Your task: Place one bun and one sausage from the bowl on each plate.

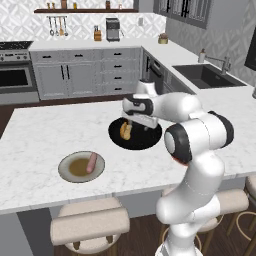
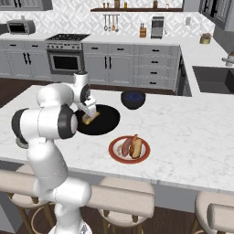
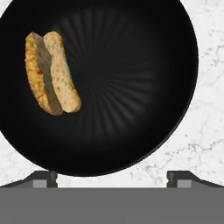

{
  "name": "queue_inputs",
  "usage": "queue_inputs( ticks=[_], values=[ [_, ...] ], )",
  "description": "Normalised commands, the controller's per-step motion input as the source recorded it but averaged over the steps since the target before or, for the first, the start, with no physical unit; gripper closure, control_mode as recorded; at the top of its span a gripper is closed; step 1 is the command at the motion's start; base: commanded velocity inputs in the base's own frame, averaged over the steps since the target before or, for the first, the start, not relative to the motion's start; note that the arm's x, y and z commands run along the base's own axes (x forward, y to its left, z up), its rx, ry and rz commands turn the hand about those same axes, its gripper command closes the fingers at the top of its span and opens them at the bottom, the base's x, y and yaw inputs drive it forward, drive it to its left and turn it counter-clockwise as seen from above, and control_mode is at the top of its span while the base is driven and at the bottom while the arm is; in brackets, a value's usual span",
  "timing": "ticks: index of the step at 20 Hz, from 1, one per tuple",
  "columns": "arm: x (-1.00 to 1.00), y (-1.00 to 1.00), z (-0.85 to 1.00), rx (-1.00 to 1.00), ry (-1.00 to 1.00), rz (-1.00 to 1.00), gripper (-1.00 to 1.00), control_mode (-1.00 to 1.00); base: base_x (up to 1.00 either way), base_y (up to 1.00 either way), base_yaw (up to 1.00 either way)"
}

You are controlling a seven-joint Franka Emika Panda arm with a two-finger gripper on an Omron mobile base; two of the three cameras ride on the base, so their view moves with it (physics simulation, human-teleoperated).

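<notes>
The pincer (image 3: 113, 178) is held above the bowl (image 3: 131, 144); its 2 tips are seen wide apart at the bottom of the hand view w/ nothing between them, so it is released. 1 bun (image 3: 52, 74) is left in the bowl, off to one side, split lengthwise; no sausage is seen there. Outward on the tabletop (image 1: 40, 125), the grey plate (image 1: 64, 165) carries 1 sausage (image 1: 92, 162) but no bun. The red plate (image 2: 114, 153) is seen w/ 1 bun and 1 sausage, so it is judged done. A blue bowl (image 2: 133, 98) stands just beyond the black one. Approx. 3 of 4 items are judged placed; left: the last bun is to be gripped and set on the grey plate.
</notes>
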Motion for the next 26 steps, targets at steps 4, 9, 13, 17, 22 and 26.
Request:
queue_inputs(
  ticks=[4,9,13,17,22,26],
  values=[
    [0.55,0.10,-0.14,-0.01,0.00,0.00,-1.00,-1.00,0.00,0.00,0.00],
    [0.52,0.02,-0.06,0.00,0.00,0.00,-1.00,-1.00,0.00,0.00,0.00],
    [0.57,0.01,0.00,0.00,0.00,0.00,-1.00,-1.00,0.00,0.00,0.00],
    [0.49,0.06,-0.05,0.00,0.00,0.00,-1.00,-1.00,0.00,0.00,0.00],
    [0.10,0.29,-0.28,0.00,0.00,0.00,-1.00,-1.00,0.00,0.00,0.00],
    [0.03,0.19,-0.31,0.00,0.00,0.00,-1.00,-1.00,0.00,0.00,0.00]
  ],
)
